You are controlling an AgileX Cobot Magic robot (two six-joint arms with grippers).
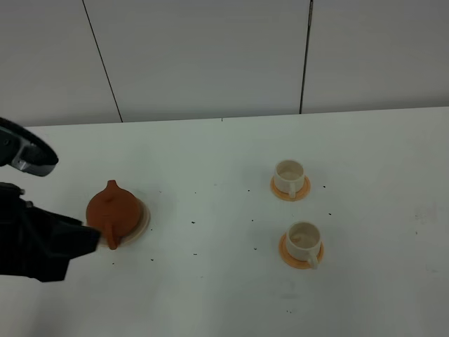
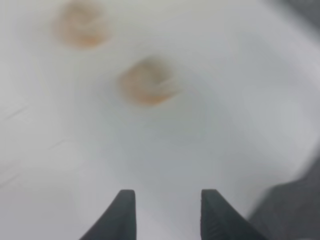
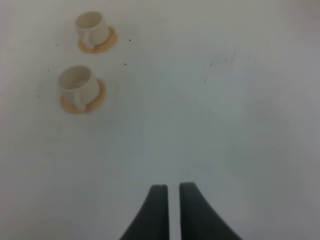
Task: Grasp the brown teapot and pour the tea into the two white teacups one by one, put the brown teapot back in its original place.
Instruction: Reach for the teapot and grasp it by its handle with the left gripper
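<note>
Because the brown teapot [image 1: 112,209] looked like rigid, brittle clay, likely heavy when full, its loop handle [image 1: 112,237] seemed the safest hold. It sat on its cream plate [image 1: 144,219] just beside the left gripper [image 2: 168,195], jaws apart and empty. The right gripper [image 3: 173,188] showed a thin slit, holding nothing.

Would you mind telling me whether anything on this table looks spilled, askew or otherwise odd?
Only small dark specks lie scattered on the white table between the squat terracotta-brown clay teapot and the two cream-white cylindrical cups. Pot and cups stand upright, and no puddle shows.
</note>
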